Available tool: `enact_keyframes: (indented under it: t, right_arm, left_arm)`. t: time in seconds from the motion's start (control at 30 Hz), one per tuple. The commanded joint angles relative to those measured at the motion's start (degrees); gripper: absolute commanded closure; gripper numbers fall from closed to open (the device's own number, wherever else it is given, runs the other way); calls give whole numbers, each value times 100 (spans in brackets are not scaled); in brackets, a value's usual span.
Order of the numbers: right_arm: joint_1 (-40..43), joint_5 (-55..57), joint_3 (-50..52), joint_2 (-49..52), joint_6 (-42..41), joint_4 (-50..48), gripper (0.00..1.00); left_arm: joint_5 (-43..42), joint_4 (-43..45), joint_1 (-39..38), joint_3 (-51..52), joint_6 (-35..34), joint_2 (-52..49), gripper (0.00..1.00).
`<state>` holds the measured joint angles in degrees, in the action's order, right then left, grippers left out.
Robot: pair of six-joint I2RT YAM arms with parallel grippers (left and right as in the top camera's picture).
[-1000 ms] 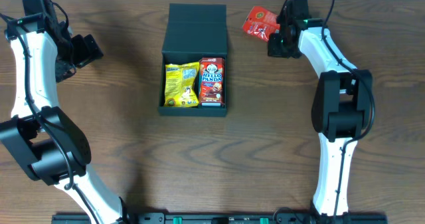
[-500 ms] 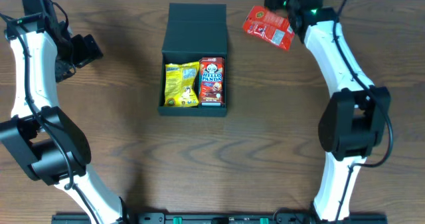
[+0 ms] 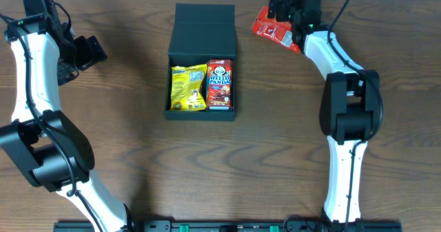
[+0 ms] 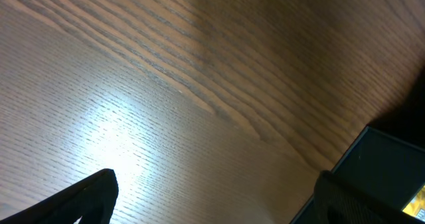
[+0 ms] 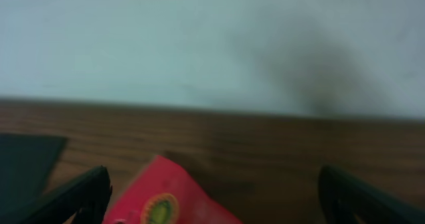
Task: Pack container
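The container (image 3: 200, 113) stands in the middle of the tabletop (image 3: 275, 142), with its lid (image 3: 205, 20) opened flat toward the far side. Inside, a yellow snack bag (image 3: 188, 87) lies on the left and a red Hello Panda box (image 3: 220, 85) just beside it on the right. A red packet (image 3: 274, 27) is to the far right of the container, apart from it. The right gripper (image 5: 212, 181) is over this packet and is released, with its fingers wide apart (if the packet touches them, I cannot tell). The left gripper (image 4: 216, 184) is at the far left, well apart from the container, also released and holding nothing.
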<state>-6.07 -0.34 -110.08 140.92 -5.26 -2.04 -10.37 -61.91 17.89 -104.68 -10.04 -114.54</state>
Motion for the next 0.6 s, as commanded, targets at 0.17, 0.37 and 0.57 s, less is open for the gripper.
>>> enact_keyframes:
  t: [0.17,0.37,0.57]
  right_arm:
    - [188,0,26,415,-686,63,3]
    - [339,-555,26,546,-911,684,9]
    - [330,-887,26,546,-866,1316,9]
  left_arm:
    - [-15,-22,9,-81,63,109,5]
    - [-15,26,9,-81,63,109,4]
    - [-15,66,9,-81,63,109,4]
